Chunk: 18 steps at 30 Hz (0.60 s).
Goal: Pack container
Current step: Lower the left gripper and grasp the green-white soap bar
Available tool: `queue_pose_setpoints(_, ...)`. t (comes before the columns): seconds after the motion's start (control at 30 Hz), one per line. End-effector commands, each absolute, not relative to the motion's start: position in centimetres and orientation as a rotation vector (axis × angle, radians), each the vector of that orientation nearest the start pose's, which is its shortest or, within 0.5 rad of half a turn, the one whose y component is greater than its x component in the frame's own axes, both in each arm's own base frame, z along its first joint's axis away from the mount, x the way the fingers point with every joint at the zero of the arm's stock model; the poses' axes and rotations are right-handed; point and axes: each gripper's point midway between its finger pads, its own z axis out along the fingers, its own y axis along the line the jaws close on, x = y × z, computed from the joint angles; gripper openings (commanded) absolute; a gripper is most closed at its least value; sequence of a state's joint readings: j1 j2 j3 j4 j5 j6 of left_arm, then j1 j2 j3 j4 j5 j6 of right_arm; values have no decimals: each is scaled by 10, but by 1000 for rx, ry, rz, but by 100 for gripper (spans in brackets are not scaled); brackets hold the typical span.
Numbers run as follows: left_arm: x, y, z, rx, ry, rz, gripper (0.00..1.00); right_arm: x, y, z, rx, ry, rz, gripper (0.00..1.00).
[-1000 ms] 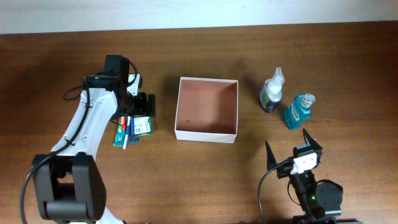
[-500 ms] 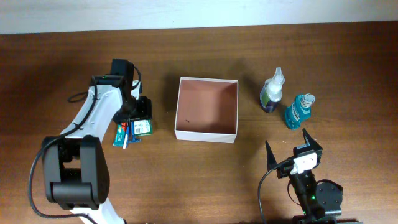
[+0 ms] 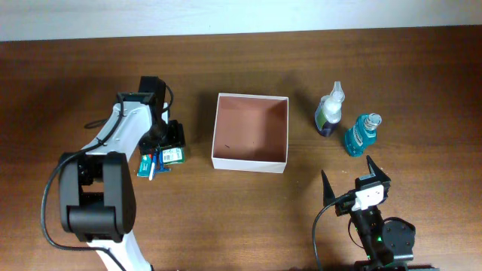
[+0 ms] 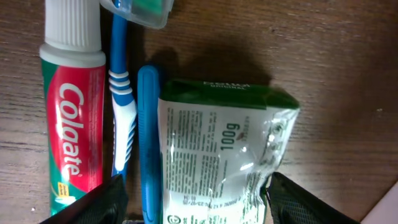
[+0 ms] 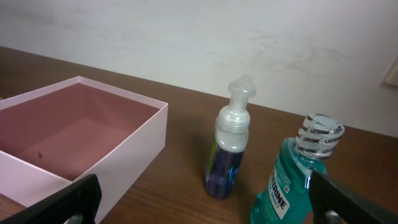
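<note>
The container (image 3: 251,161), a square shallow box with white walls and a pinkish-brown inside, sits open and empty at the table's middle; it also shows in the right wrist view (image 5: 134,140). My left gripper (image 3: 170,141) is open, low over a green soap packet (image 4: 217,158), its fingers (image 4: 193,205) on either side of the packet and a blue razor (image 4: 148,149). A Colgate toothpaste tube (image 4: 71,118) lies beside them. My right gripper (image 3: 354,179) is open and empty near the front edge. A purple pump bottle (image 5: 231,146) and a teal Listerine bottle (image 5: 295,180) stand right of the container.
The toiletries lie in a small pile (image 3: 154,160) left of the container. The two bottles (image 3: 329,111) (image 3: 361,134) stand upright between the container and the table's right side. A pale wall runs along the far edge.
My left arm has swung its gripper lower and closer over the toiletry pile, toward the soap packet. The right arm has not moved.
</note>
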<state>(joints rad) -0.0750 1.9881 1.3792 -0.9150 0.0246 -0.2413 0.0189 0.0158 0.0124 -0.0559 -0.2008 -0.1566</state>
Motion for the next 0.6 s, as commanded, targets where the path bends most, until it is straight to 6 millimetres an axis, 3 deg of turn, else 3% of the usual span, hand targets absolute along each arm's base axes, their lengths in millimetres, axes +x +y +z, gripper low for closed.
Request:
queue_pose_setpoints(0.0,376,-33,12,-277,3088,-27,82,243,37,160,-285,1606,53,98)
queue_pose_setpoints(0.3,379,-50,11,-202,3073,-21,82,243,37,160,-285,1605,53,98)
queue_pose_setpoints(0.57,380,-54,12,-104,3040,182,82,243,37,160,-285,1605,53,98)
